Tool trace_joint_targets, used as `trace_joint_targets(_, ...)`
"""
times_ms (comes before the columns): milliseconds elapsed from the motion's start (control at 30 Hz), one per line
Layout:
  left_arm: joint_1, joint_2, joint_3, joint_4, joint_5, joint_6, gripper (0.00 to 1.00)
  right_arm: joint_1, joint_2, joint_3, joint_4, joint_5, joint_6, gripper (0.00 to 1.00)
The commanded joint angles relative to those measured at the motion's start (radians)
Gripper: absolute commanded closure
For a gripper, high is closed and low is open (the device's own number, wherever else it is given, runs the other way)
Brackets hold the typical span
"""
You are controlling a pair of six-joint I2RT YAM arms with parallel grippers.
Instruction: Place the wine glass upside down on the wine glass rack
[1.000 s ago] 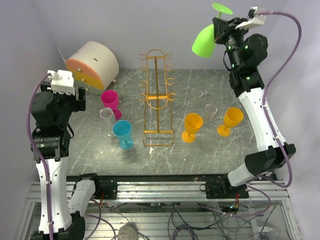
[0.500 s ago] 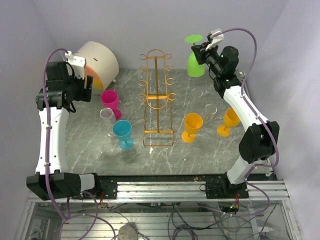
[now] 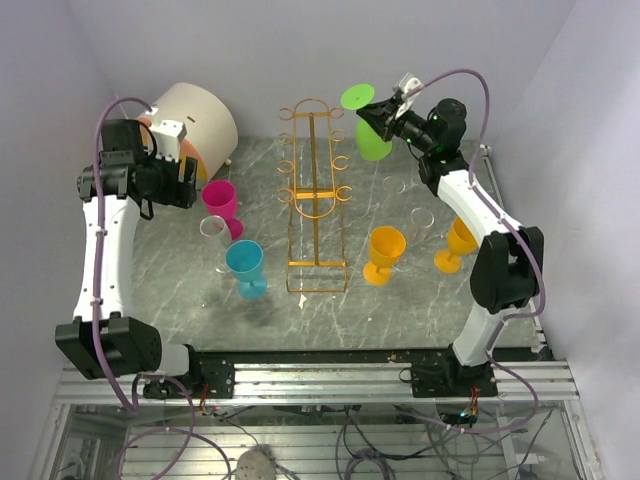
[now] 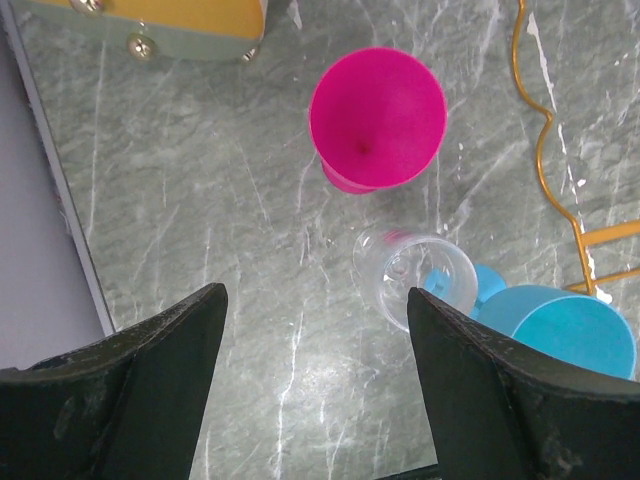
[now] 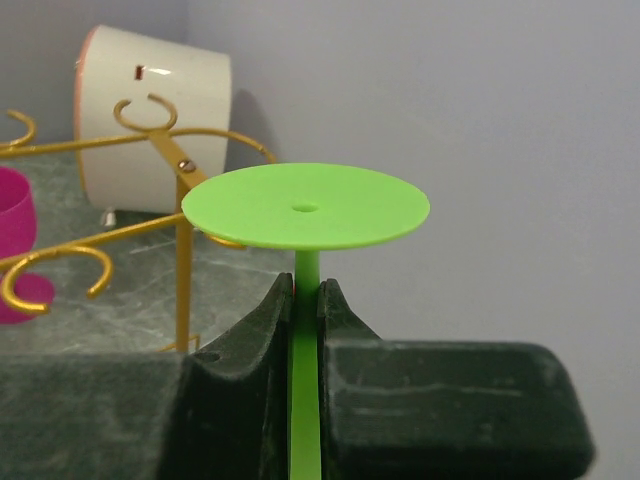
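Observation:
My right gripper is shut on the stem of a green wine glass and holds it upside down, foot up, just right of the top of the golden wire rack. In the right wrist view the green stem sits between my jaws, the round foot above them, and the rack's curled hooks lie to the left. My left gripper is open and empty, high over the table left of the rack. Its fingers frame bare table.
A pink glass, a clear glass and a blue glass stand left of the rack. Two orange glasses and clear glasses stand to its right. A round cream and orange box lies at back left.
My right arm has carried the green glass left and down toward the rack's top, turning it foot up. My left arm has come down and moved slightly right.

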Motion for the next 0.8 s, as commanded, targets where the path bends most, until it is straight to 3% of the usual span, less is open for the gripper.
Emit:
trace_joint_targets(0, 0.012, 0.021, 0.024, -0.036, 0.042, 0.023, 0.16, -0.03, 0.058, 0.035, 0.081, -0.127, 0.05, 1.0)
trace_joint_targets(567, 0.021, 0.062, 0.004, -0.022, 0.022, 0.015, 0.16, -0.025, 0.128, 0.082, 0.166, -0.22, 0.14, 1.0)
trace_joint_targets(767, 0.022, 0.058, 0.0, -0.024, 0.035, 0.01, 0.16, -0.019, 0.137, 0.102, 0.116, -0.219, 0.111, 1.0)
